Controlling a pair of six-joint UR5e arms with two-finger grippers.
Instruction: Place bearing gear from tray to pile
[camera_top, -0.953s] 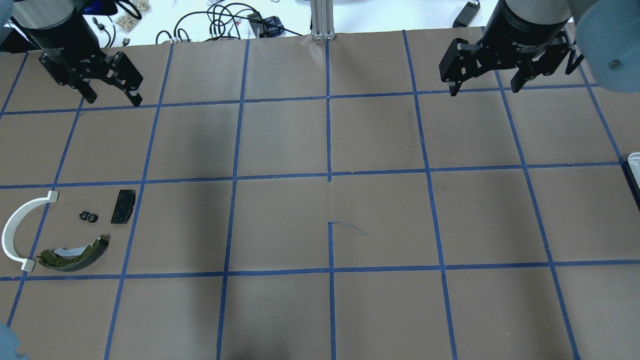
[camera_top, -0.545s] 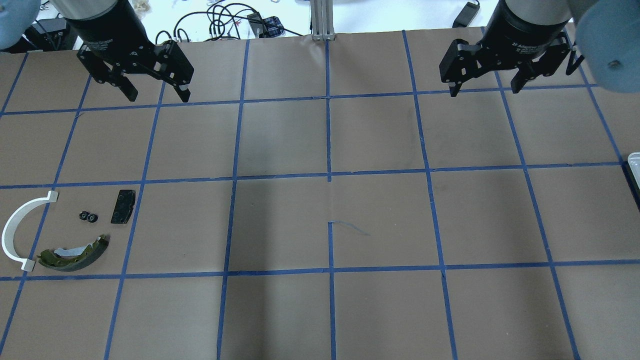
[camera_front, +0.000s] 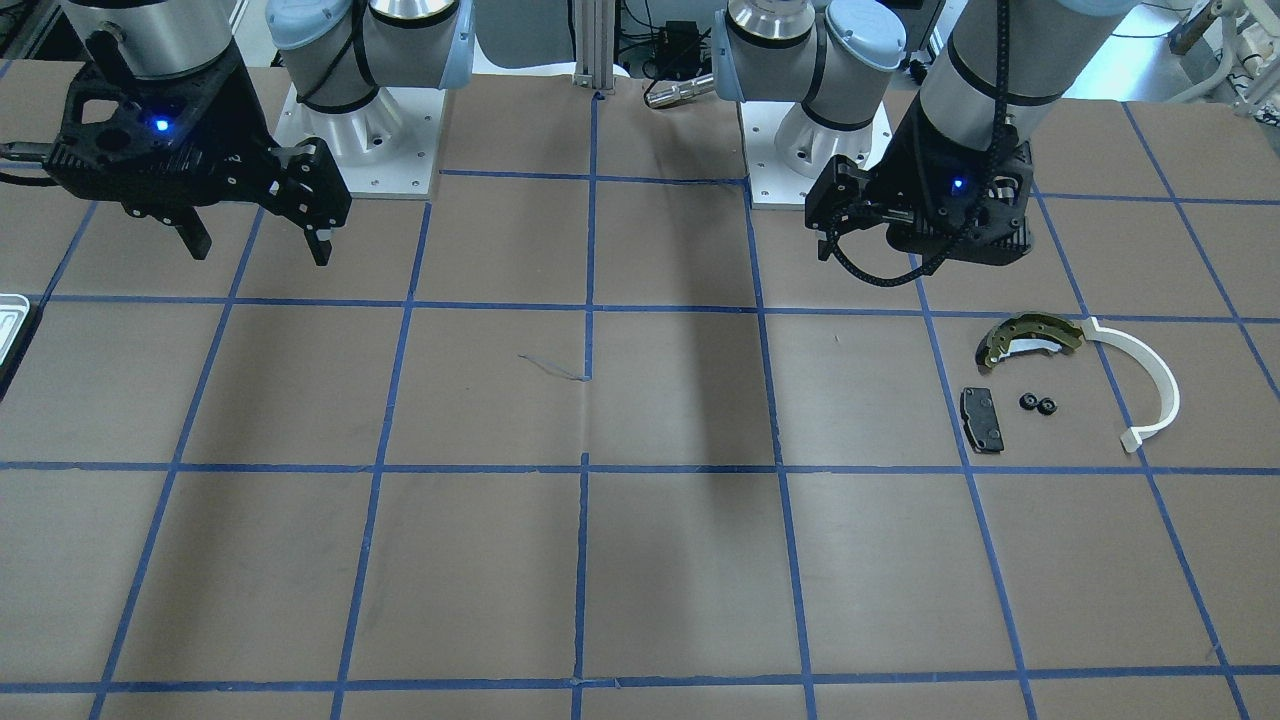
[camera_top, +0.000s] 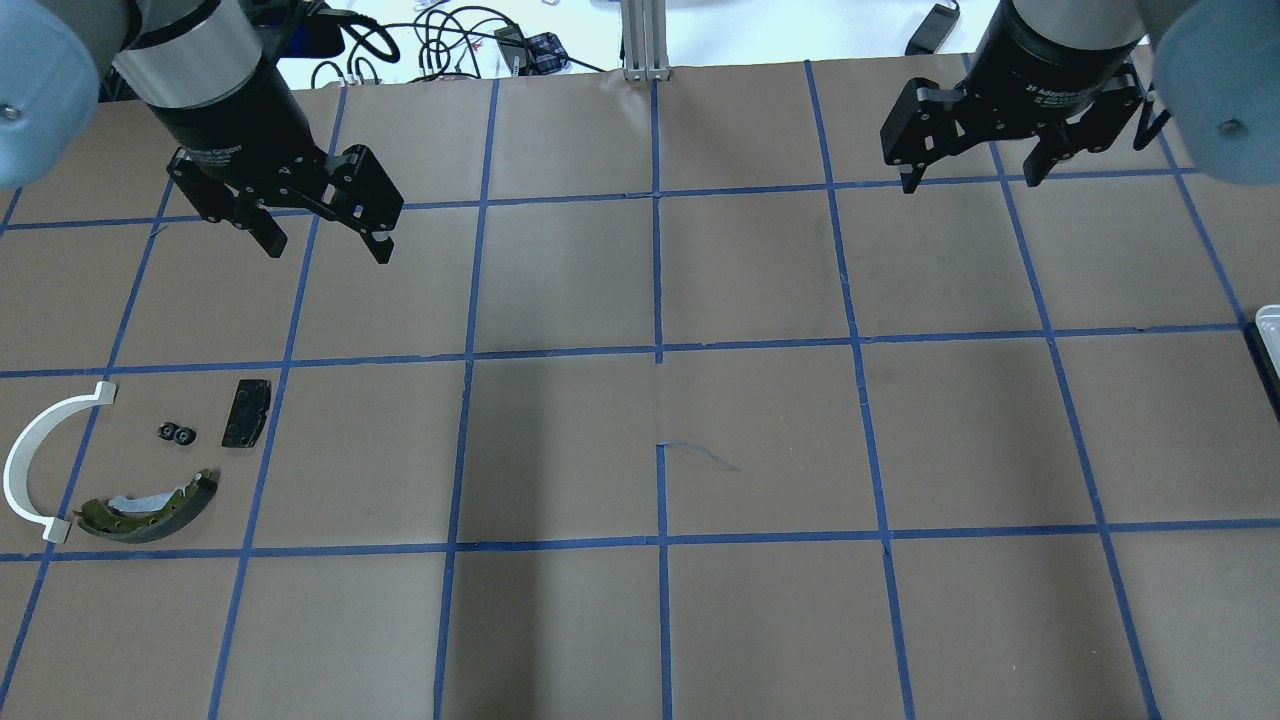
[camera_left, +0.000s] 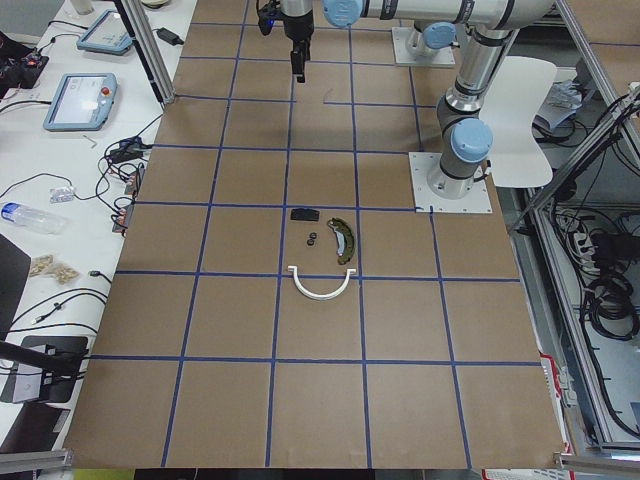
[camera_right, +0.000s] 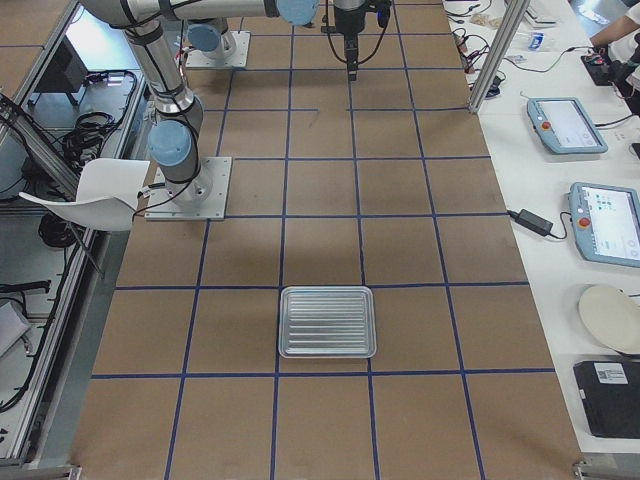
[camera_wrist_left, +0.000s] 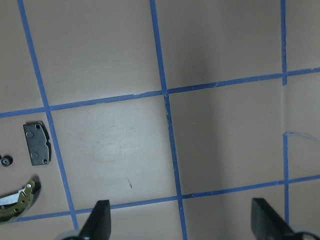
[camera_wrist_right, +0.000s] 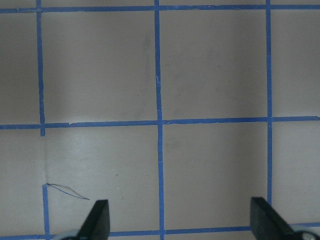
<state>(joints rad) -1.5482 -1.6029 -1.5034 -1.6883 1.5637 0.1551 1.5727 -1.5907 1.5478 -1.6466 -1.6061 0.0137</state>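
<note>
Grouped at the left end of the bench (camera_top: 760, 440) in the overhead view, the pile is made up of a white half-ring arc (camera_top: 15, 468), a bearing gear (camera_top: 177, 432) seen as two small black rounds side by side, a black brake pad (camera_top: 246, 413) and an olive-gold brake shoe (camera_top: 150, 512). The bearing gear is found on the bench between the arc and the brake pad, on the far side of the brake shoe, touching none of them. The left pincer (camera_top: 328, 248) is held above the bench farther back and to the right of the pile, its jaws spread wide and nothing gripped. In the left wrist view the brake pad, the edge of the gear and one end of the brake shoe are seen at the left margin, off to the side of the fingertips. The right pincer (camera_top: 969, 182) is held over the far right part of the bench, likewise spread wide and gripping nothing. The tray (camera_top: 1270, 325) is cut off at the right edge of the overhead view, well apart from the pile. In the exterior right view it is seen whole, a ribbed metal tray lying flat on the bench.
</note>
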